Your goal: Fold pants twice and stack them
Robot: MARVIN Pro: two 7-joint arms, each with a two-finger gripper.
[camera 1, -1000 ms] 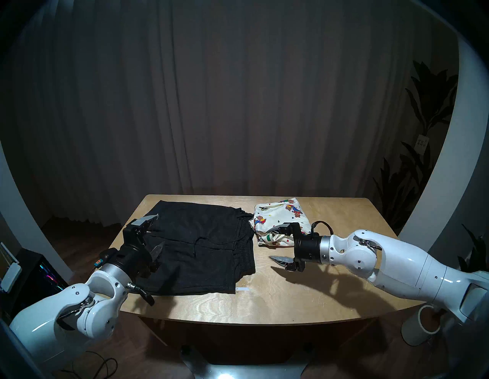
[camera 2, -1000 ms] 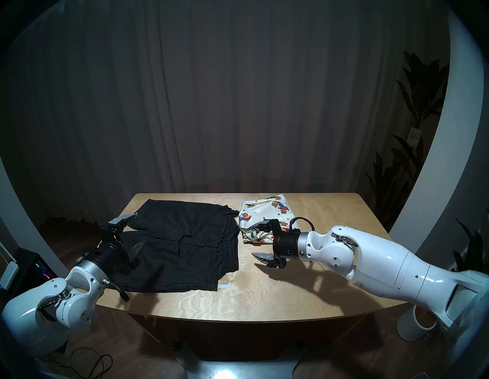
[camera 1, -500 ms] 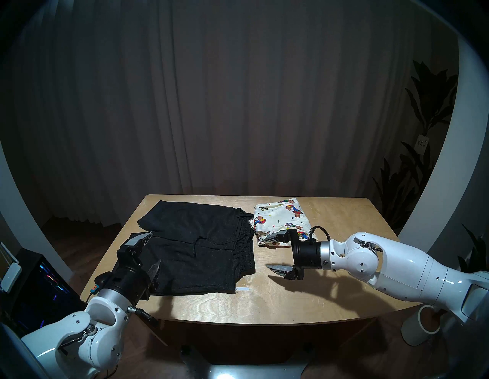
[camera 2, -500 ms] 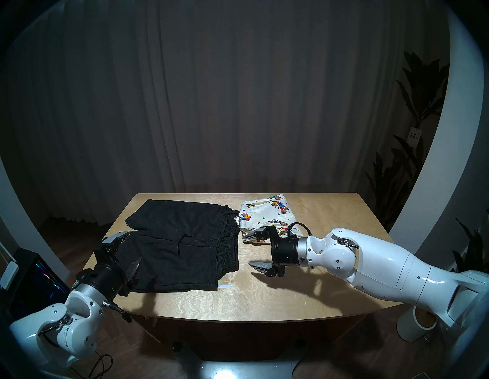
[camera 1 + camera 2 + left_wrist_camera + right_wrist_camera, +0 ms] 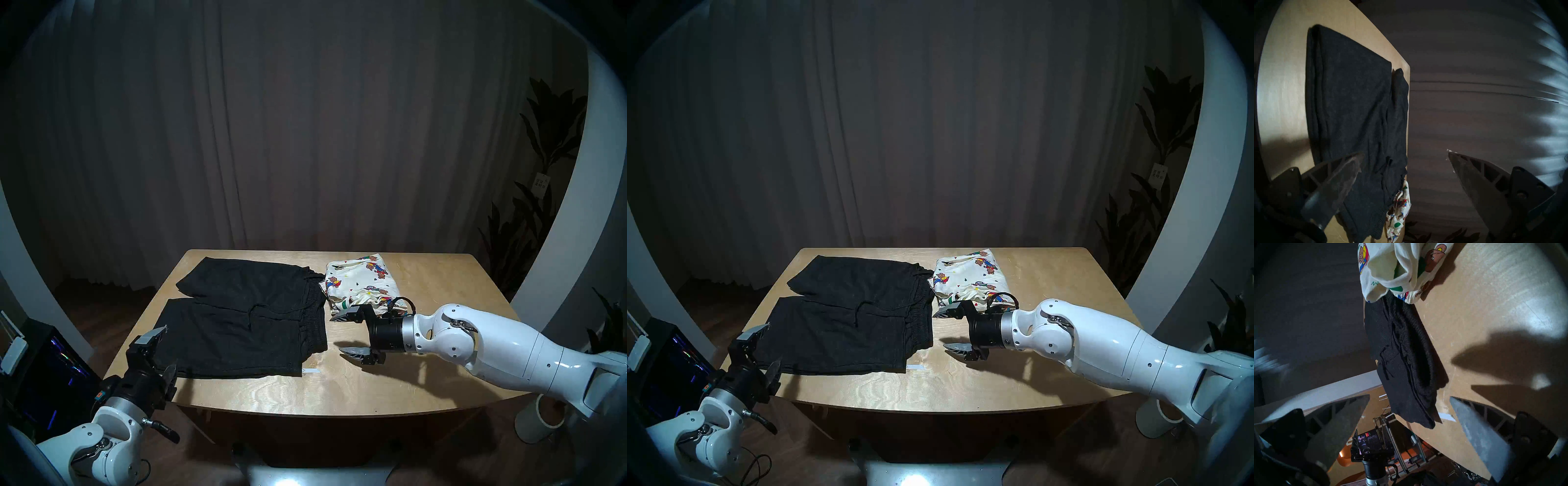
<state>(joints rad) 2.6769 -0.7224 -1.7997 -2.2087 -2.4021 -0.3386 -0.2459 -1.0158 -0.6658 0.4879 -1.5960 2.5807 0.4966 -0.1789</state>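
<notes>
Lying spread on the counter [image 5: 339, 390], the black shorts [image 5: 244, 322] look unfolded; bear-print shorts [image 5: 359, 281] sit bundled beside them. Left gripper [image 5: 163, 349] and right gripper [image 5: 346, 334], jaws apart, holding nothing, probably lining up a fold.

black pants [image 5: 244, 315]: spread flat, table's left | teddy-bear pants [image 5: 361, 281]: folded bundle, touching their waistband

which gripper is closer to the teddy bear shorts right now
Right. The right gripper hangs open just at the near edge of the teddy bear shorts; the left gripper is at the near left edge of the black shorts.
</notes>
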